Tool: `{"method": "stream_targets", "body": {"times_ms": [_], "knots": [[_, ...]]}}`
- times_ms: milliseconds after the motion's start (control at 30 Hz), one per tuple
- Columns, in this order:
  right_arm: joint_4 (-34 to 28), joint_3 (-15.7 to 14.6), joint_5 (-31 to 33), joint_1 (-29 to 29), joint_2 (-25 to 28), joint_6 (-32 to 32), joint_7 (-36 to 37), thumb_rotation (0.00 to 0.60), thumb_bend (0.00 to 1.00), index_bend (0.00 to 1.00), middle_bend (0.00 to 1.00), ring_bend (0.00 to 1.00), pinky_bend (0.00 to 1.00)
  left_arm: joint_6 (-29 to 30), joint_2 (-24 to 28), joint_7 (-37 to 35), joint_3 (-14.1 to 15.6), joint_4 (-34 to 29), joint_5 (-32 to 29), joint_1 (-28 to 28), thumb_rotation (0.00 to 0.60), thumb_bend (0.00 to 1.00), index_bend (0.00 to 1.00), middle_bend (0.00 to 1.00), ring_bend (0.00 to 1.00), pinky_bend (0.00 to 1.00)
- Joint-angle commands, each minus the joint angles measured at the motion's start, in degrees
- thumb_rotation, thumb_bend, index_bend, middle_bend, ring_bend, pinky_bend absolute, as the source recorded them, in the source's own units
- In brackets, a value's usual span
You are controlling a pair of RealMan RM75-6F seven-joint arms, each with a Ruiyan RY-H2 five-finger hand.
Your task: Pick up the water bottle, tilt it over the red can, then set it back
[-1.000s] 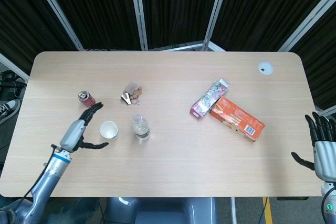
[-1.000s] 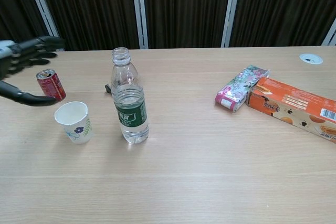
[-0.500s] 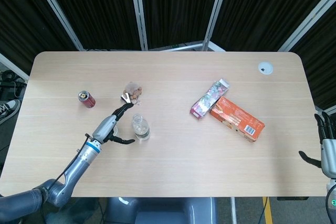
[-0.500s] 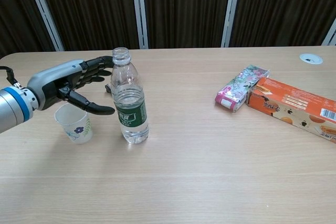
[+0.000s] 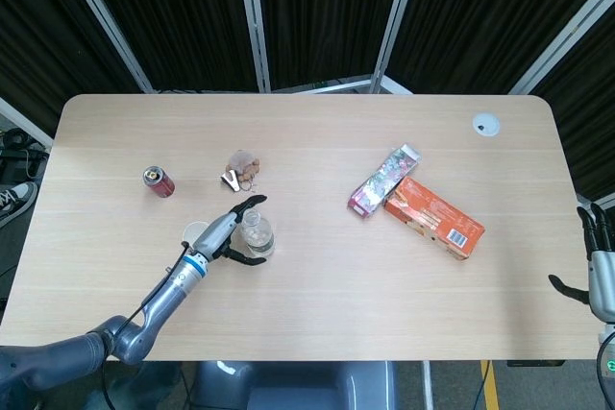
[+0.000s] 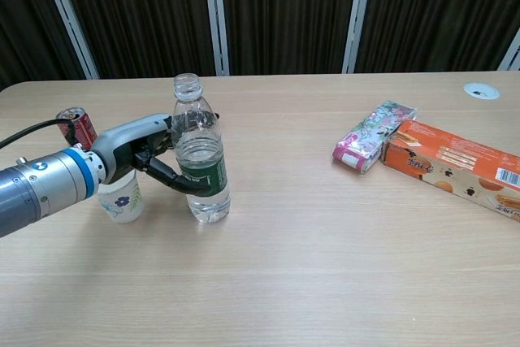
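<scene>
The clear water bottle (image 5: 258, 235) (image 6: 199, 160), capless with a green label, stands upright on the table. My left hand (image 5: 229, 232) (image 6: 142, 148) reaches in from the left and brackets it, thumb across the front of the label and fingers behind, still spread. The red can (image 5: 159, 181) (image 6: 77, 126) stands upright further left and back, partly hidden behind my left forearm in the chest view. My right hand (image 5: 601, 271) hangs off the table's right edge with its fingers apart and nothing in it.
A white paper cup (image 5: 197, 232) (image 6: 120, 201) stands under my left wrist, just left of the bottle. A small clump of keys (image 5: 240, 172) lies behind the bottle. A flowered pouch (image 5: 384, 180) (image 6: 374, 145) and an orange box (image 5: 434, 218) (image 6: 451, 164) lie to the right.
My left hand has travelled right from beside the can, over the cup, and now has its fingers on both sides of the bottle. The bottle stays put. The right hand has dropped slightly.
</scene>
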Motion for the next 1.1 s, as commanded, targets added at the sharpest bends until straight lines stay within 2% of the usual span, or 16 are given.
{"method": "stream_targets", "body": {"times_ms": [33, 533, 633, 767, 867, 933, 1033, 1100], "knots": [[-0.05, 0.04, -0.01, 0.18, 0.04, -0.22, 0.0, 0.6, 0.0, 0.0, 0.0, 0.0, 0.0, -0.81, -0.74, -0.9, 0.02, 1.18, -0.45, -0.54, 0.6, 0.0, 0.0, 0.0, 0.0, 0.0], [0.35, 0.27, 0.42, 0.83, 0.06, -1.19, 0.73, 0.6, 0.0, 0.0, 0.0, 0.0, 0.0, 2.11, -4.79, -10.61, 1.26, 7.77, 3.07, -1.5, 0.6, 0.0, 0.0, 0.0, 0.0, 0.0], [0.46, 0.28, 0.52, 0.91, 0.04, -1.33, 0.76, 0.6, 0.0, 0.0, 0.0, 0.0, 0.0, 2.31, -5.34, -11.73, 1.47, 8.51, 3.36, -1.74, 0.6, 0.0, 0.05, 0.01, 0.0, 0.01], [0.44, 0.28, 0.56, 1.0, 0.06, -1.52, 1.08, 0.6, 0.0, 0.0, 0.0, 0.0, 0.0, 1.54, -5.57, -13.62, 1.77, 8.95, 3.53, -2.31, 0.6, 0.0, 0.22, 0.11, 0.02, 0.06], [0.35, 0.36, 0.26, 0.98, 0.19, -1.18, 1.57, 0.6, 0.0, 0.0, 0.0, 0.0, 0.0, 0.64, -5.43, -15.09, 2.25, 9.16, 4.02, -2.98, 0.6, 0.01, 0.27, 0.19, 0.09, 0.1], [0.36, 0.38, 0.13, 0.93, 0.2, -0.91, 1.61, 0.6, 0.0, 0.0, 0.0, 0.0, 0.0, 0.67, -5.49, -15.87, 2.36, 9.19, 4.17, -3.14, 0.6, 0.05, 0.3, 0.24, 0.13, 0.15], [0.29, 0.32, -0.02, 0.88, 0.24, -0.75, 1.78, 0.6, 0.0, 0.0, 0.0, 0.0, 0.0, 1.37, -5.8, -17.49, 2.05, 8.82, 3.84, -3.02, 0.6, 0.34, 0.41, 0.39, 0.26, 0.28], [0.25, 0.24, -0.1, 0.92, 0.26, -0.84, 1.84, 0.6, 0.0, 0.0, 0.0, 0.0, 0.0, 2.78, -6.44, -16.34, 1.66, 9.05, 3.53, -2.65, 0.6, 0.4, 0.44, 0.42, 0.29, 0.31]]}}
